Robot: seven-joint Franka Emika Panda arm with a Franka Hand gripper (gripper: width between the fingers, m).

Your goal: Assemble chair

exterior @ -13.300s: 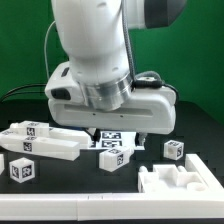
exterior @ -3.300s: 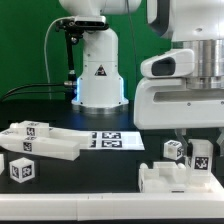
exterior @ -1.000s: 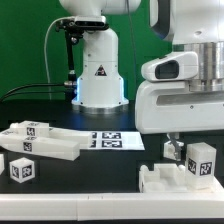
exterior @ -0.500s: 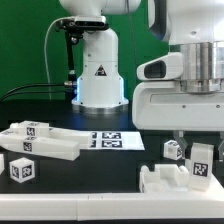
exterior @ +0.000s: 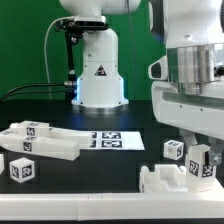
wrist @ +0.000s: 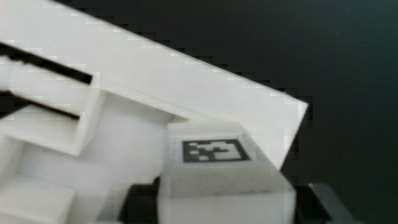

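now the gripper (exterior: 199,170) clamps a tagged white block (exterior: 197,162) over the notched white slab (exterior: 158,182).

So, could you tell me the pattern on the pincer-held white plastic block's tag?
A black-and-white square tag; the wrist view shows it best.

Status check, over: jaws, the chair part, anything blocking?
Jaws shut on tagged block. Block over the stepped white piece, contact unclear. Nearest clutter: small tagged cube, close on exterior view's left.
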